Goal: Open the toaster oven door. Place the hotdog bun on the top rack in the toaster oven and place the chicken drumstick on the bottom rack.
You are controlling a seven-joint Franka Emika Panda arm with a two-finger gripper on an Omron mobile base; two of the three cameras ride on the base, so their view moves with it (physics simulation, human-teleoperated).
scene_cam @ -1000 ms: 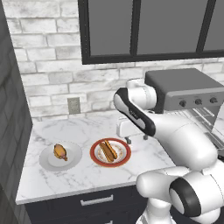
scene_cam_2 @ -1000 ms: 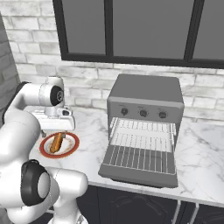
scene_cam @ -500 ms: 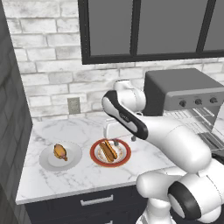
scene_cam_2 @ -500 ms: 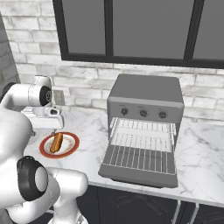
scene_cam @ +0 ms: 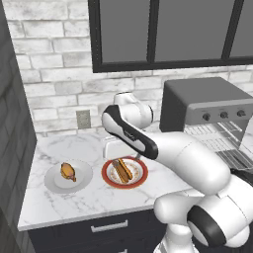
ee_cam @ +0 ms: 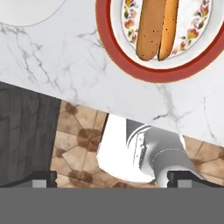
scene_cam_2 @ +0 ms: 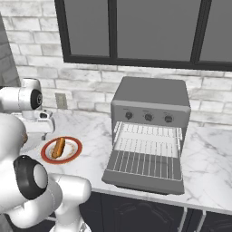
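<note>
The hotdog bun (scene_cam: 122, 170) (scene_cam_2: 58, 147) (ee_cam: 155, 26) lies on a red-rimmed plate (scene_cam: 141, 180) (scene_cam_2: 74, 153) (ee_cam: 131, 70) on the marble counter. My gripper (scene_cam: 117, 156) (scene_cam_2: 44, 135) (ee_cam: 112, 177) hovers open in front of that plate, nothing between its fingertips (ee_cam: 43, 177). The chicken drumstick (scene_cam: 68, 171) rests on a white plate (scene_cam: 54, 183) further left. The toaster oven (scene_cam: 207, 101) (scene_cam_2: 149, 97) stands to the right with its door (scene_cam_2: 144, 180) folded down flat. Inside I see the top rack (scene_cam_2: 149, 131) and the bottom rack (scene_cam_2: 147, 146).
A brick wall with a socket (scene_cam: 83, 118) runs behind the counter, under a dark window. A dark tall unit (scene_cam: 12, 148) bounds the counter on the left. The counter's front edge (ee_cam: 87, 103) lies close under the hand, with tiled floor below.
The arm has swung left, away from the toaster oven, and the hand has come in front of the hotdog plate. The jaws stayed open. The food and oven have not moved.
</note>
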